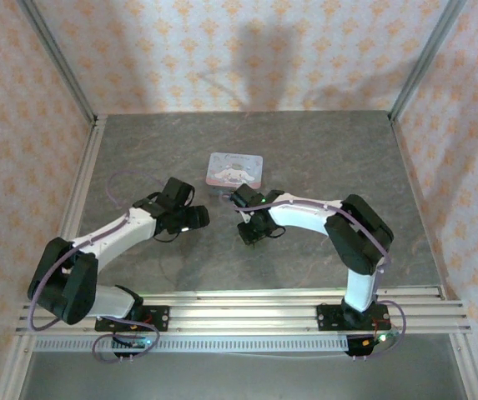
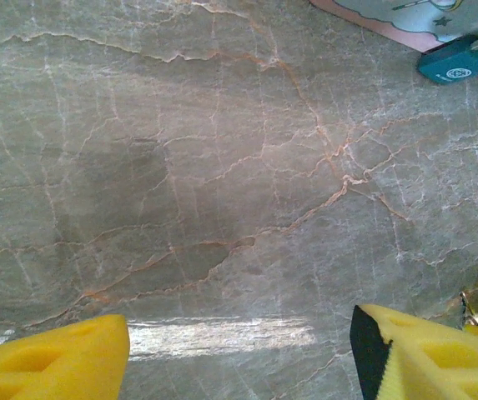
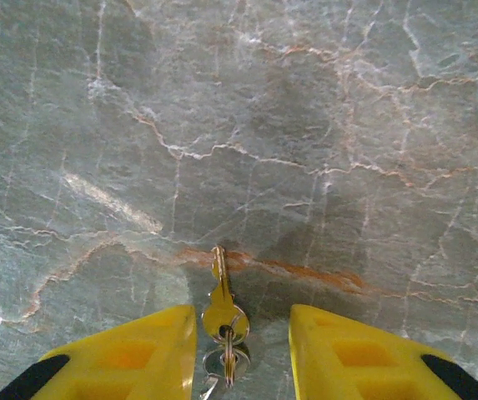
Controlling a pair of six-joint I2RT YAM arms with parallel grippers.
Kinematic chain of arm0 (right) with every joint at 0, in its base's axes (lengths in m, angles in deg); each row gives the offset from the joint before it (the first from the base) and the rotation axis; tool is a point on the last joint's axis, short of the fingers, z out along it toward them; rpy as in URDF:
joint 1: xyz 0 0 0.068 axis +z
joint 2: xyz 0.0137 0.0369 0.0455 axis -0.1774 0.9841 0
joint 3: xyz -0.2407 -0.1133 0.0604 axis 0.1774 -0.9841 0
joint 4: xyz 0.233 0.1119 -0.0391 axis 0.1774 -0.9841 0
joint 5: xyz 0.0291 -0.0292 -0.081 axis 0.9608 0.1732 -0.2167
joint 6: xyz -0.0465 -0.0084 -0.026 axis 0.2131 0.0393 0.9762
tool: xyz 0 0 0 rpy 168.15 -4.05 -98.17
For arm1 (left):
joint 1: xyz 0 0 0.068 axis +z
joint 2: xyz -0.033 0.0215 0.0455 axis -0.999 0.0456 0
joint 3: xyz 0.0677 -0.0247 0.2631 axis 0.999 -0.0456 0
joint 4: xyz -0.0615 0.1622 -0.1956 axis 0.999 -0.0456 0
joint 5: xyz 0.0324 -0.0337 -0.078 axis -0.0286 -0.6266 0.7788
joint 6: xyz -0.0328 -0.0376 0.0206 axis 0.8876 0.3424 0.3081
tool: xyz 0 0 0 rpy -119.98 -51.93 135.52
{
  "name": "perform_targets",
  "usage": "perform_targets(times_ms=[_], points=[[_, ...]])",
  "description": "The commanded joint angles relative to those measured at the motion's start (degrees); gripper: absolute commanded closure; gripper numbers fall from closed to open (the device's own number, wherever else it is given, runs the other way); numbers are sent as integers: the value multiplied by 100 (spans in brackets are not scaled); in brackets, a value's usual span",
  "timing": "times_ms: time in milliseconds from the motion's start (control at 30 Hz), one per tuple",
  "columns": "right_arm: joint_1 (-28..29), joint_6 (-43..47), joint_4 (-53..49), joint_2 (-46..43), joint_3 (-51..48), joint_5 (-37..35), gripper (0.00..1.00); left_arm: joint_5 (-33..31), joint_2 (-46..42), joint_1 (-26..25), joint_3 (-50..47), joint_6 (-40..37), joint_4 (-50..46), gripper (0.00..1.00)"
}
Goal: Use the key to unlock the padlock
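I count two arms on the grey marbled table [image 1: 339,158], each with one gripper, and both reach toward the middle of it. There is one pastel cartoon tin [image 1: 235,168], lying flat just beyond the two grippers.

I can make out one padlock [image 2: 460,60], small and dark teal. In my left wrist view it lies at the far right, against the near pink edge of the tin [image 2: 389,25], with a round pale mark on its face. Whether it rests partly on the tin or only touches it, I cannot tell.

I see one key [image 3: 221,293] clearly. It is thin and pale metal, flat on the table with its blade pointing away from the right wrist camera. A small ring [image 3: 227,362] hangs from its head on the near side. Something more may be threaded on that ring, but it is too small for me to count.

The right gripper [image 3: 255,333] is low over the table with its two yellow fingers [image 3: 138,358] straddling the key head. They stand apart, neither clearly pressing the metal, and bare table shows between the key and the right-hand finger.

The left gripper [image 2: 243,333] has its two yellow fingers [image 2: 51,358] spread wide with only bare stone between them. It holds nothing. The padlock is well beyond it, up and to the right.

From above, the left gripper [image 1: 195,218] and the right gripper [image 1: 251,236] sit near each other, both just on the near side of the tin.
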Motion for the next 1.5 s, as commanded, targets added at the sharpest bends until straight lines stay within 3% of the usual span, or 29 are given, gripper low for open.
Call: perform_targets(times_ms=[0,433,667,867,1467], points=[[42,159,-300,151,163,10,66,-91,64,-16,173,-103,-212,29],[145,348,-677,286,205,-138,72,-157,81,-9,189,-68,-251,28],[156,463,-592,228,115,-99,91,-234,-211,-7,200,-221,-251,22],[156,552,-393,90,-14,-101,100,-233,-393,20,145,-237,-332,21],[156,1324,1004,-868,-1018,132,100,558,-962,506,-314,-214,54,21]])
